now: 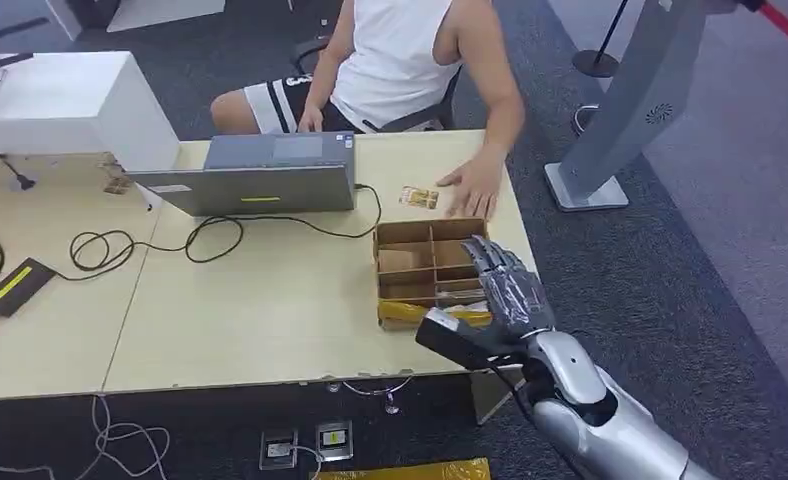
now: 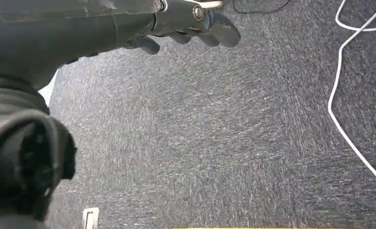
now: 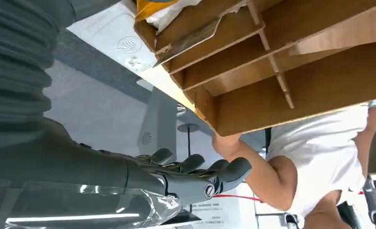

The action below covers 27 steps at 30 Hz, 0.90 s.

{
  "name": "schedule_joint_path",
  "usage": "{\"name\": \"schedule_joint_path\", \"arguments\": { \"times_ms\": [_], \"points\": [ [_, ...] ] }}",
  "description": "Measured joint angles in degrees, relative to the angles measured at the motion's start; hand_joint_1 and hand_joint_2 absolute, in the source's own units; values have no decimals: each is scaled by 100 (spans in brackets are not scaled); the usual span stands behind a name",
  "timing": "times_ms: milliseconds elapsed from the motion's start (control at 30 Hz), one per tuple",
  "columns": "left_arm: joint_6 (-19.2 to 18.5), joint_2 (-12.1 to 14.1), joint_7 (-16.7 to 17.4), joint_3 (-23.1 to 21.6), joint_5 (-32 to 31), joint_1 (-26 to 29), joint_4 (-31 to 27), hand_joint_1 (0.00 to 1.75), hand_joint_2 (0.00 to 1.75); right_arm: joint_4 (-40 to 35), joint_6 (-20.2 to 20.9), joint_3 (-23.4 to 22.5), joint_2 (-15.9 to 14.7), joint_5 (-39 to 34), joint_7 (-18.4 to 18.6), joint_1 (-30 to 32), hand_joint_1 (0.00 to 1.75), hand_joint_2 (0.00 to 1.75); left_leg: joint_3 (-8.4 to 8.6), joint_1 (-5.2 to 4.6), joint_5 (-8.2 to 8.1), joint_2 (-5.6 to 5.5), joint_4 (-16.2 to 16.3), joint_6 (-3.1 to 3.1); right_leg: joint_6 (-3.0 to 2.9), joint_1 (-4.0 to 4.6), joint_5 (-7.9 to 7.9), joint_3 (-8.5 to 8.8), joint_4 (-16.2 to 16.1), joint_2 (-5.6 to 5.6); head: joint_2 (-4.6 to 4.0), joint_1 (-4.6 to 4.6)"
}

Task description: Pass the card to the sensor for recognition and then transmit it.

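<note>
Our right hand (image 1: 505, 290) hovers empty, fingers (image 1: 485, 255) spread, over the divided box (image 1: 410, 262). The card (image 1: 419, 197) lies on the desk (image 1: 270, 300) at eleven o'clock, beside a person's hand (image 1: 475, 185).

Even indoor light from overhead, soft shadows, mild softness in all my views.

From my head the pale table (image 1: 270, 300) is bright and evenly lit, with a faint shadow under my right hand (image 1: 505, 290). The plastic wrap on that hand catches white glare; at its wrist a bright streak runs along the cover (image 3: 71, 217). Past my left hand (image 2: 191, 24) the carpet (image 2: 224, 133) looks grainy and dimmer. The divided box (image 3: 281, 62) close above my right hand is slightly blurred.
</note>
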Motion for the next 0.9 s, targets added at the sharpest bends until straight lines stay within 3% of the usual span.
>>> {"name": "schedule_joint_path", "arguments": {
  "times_ms": [900],
  "points": [
    [2, 0, -7, 68, -2, -7, 15, 0, 0, 432, -9, 35, 11, 0, -35, -47, 0, 175, -1, 0, 0, 0, 0, 0, 0, 0, 0, -1, 0, -1, 0, 0]
  ]
}}
